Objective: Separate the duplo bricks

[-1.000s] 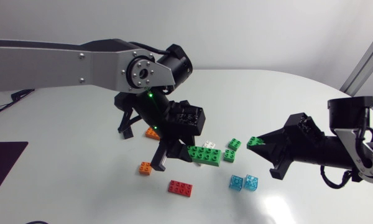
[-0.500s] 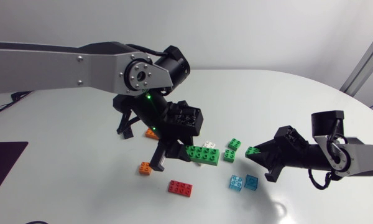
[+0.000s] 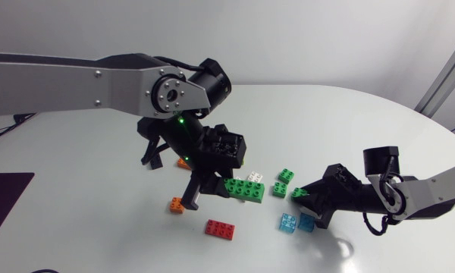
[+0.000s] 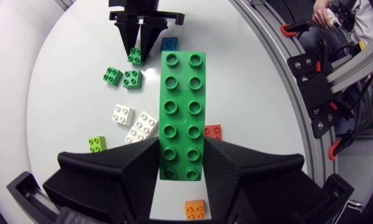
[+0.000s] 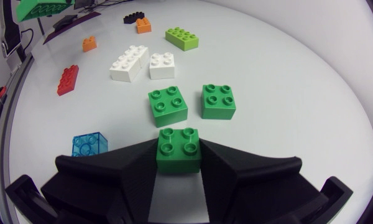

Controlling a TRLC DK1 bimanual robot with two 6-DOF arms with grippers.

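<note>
Broadly, the separating looks close to finished, since nearly every piece on the white bench [image 3: 379,114] lies on its own. At the far left a small orange square brick [image 3: 177,204] sits alone, with a flat red oblong brick [image 3: 220,228] nearer and to its right, apart from it. Next, the left jaws are closed on the near end of a long green brick with two rows of studs [image 4: 182,115], one finger on each long side, and it seems to be held above the bench. No other piece shows stuck on its studded face; its underside is hidden. Right of it two white bricks, one square [image 5: 161,65] and one longer [image 5: 128,63], lie side by side, and I cannot tell whether they are joined. Further right two green square bricks [image 5: 168,105] [image 5: 218,101] rest near each other but not touching. The right jaws, low over the bench just right of that pair, grip a third green square brick [image 5: 179,149] by two opposite sides. Two clear blue cubes [image 3: 288,222] [image 3: 306,221] lie close together nearest the viewer. What seems left is setting down both held bricks and checking the white pair.
</note>
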